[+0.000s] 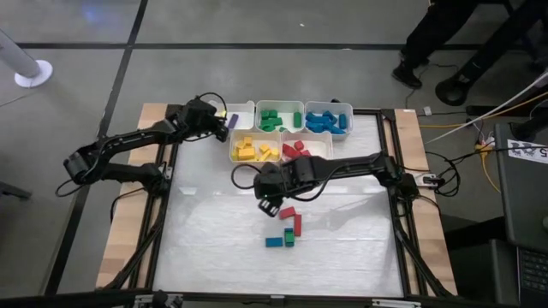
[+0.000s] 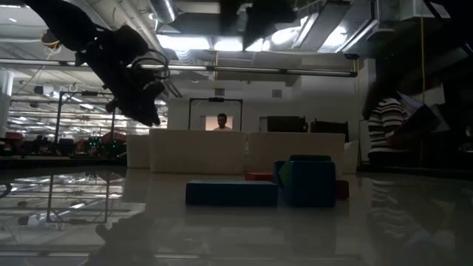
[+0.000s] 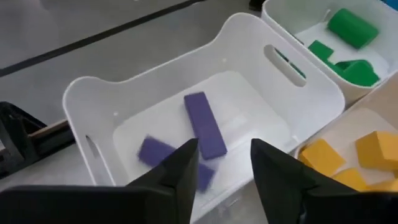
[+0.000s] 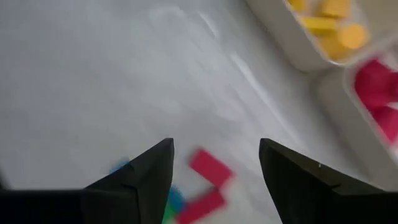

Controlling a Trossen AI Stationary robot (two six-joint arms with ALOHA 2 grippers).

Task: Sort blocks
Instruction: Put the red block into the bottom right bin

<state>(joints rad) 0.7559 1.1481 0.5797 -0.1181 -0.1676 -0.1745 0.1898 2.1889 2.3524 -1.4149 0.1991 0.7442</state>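
a: where's the left gripper (image 3: 221, 165)?

b: over the purple bin (image 3: 93, 99), at the back left of the bin cluster. its fingers are parted with nothing between them, and a long purple block (image 3: 204, 124) lies on the bin floor just under them, beside another purple one (image 3: 155, 151).

a: and the right gripper (image 1: 271, 204)?

b: out over the open table, fingers spread wide, empty. just in front of it is the leftover pile (image 1: 288, 227): two red blocks, a green one and two blue ones (image 1: 274, 242), touching or nearly so.

a: so the next pick is from that pile. how to do it well?

b: i'd go for the nearest red block (image 4: 210, 166), since it sits at the pile's edge. turn the wrist so the fingers close across its short sides, and come straight down so a finger doesn't nudge the neighbours. the red bin (image 1: 318, 142) is close, next to the yellow bin (image 1: 236, 151).

a: risk?

b: the blocks are packed together, so a finger could catch two at once. the left arm should lift clear of the bins first.
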